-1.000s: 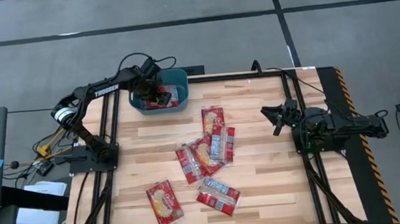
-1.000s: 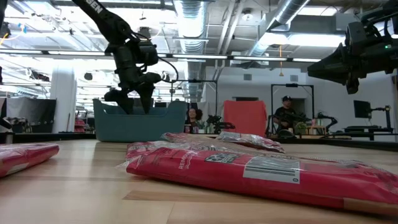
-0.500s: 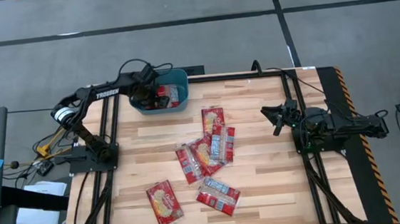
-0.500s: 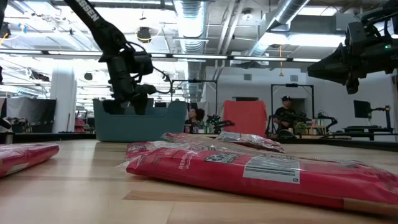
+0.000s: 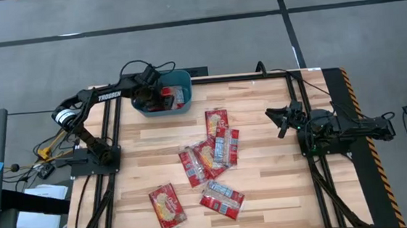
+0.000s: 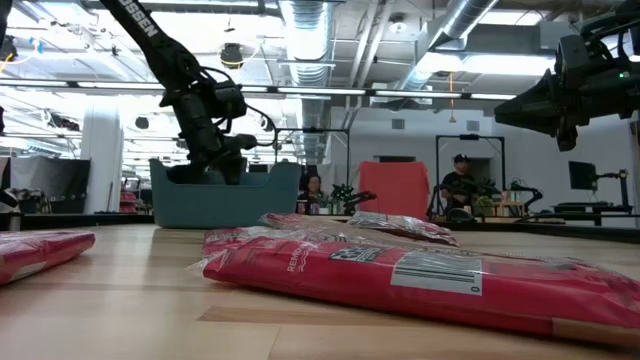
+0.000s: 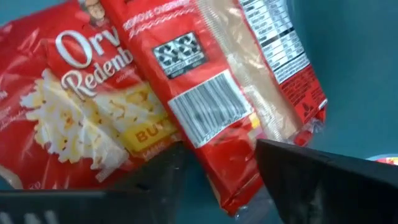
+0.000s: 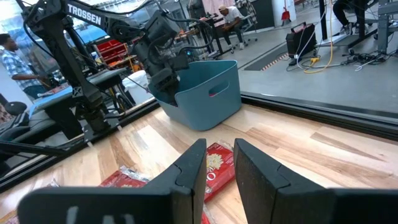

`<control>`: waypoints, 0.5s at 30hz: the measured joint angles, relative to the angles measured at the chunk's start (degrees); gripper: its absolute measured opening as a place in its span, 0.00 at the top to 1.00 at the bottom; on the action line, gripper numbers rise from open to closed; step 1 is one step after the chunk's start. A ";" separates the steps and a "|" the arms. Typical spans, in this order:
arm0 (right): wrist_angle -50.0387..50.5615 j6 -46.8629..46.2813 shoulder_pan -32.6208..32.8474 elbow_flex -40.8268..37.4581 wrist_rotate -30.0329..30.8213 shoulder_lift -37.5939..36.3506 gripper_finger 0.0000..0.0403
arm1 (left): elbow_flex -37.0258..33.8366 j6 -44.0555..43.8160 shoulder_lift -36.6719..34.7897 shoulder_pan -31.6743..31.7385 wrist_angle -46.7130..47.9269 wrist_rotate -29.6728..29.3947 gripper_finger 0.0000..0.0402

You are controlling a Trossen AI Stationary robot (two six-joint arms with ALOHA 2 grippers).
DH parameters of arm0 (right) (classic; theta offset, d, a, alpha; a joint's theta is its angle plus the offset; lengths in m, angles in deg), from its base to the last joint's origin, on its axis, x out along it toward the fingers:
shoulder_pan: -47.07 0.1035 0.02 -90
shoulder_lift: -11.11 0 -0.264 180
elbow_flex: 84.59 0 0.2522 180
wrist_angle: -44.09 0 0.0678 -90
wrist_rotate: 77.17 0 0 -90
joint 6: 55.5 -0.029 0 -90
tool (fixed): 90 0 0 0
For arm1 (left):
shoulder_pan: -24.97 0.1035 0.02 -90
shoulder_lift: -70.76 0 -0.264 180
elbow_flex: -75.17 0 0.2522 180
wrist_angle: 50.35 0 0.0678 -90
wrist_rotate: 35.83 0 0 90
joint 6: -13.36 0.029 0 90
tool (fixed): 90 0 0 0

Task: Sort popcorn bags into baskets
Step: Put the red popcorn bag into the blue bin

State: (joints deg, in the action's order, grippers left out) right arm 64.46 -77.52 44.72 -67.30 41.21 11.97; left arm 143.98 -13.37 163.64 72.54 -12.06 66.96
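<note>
The teal basket (image 5: 165, 102) stands at the table's far left, and two red popcorn bags (image 7: 205, 93) lie overlapping inside it. My left gripper (image 7: 221, 152) is closing inside the basket (image 6: 225, 195), down among those bags, with a corner of the upper bag showing between its fingers. Several more bags lie flat mid-table: a heap (image 5: 210, 156), one beyond it (image 5: 216, 120), and two nearer (image 5: 167, 206) (image 5: 222, 199). My right gripper (image 5: 280, 119) waits open above the table's right side, away from every bag.
Black frame rails run along both table sides (image 5: 112, 157) (image 5: 317, 170). A yellow-black strip (image 5: 365, 137) edges the right side. Bare wood lies between the heap and the right arm. People sit in the room beyond the table (image 6: 462, 185).
My left gripper has moved lower inside the basket and has turned somewhat. The bags on the table and my right arm have kept still.
</note>
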 joint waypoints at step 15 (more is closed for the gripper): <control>0.00 0.00 0.00 0.02 0.00 0.00 0.73 | 0.69 4.29 0.02 0.43 -0.85 6.16 1.00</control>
State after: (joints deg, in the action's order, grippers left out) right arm 64.46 -77.52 44.72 -67.28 41.21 11.97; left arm 144.67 -9.08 163.66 72.98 -12.92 73.12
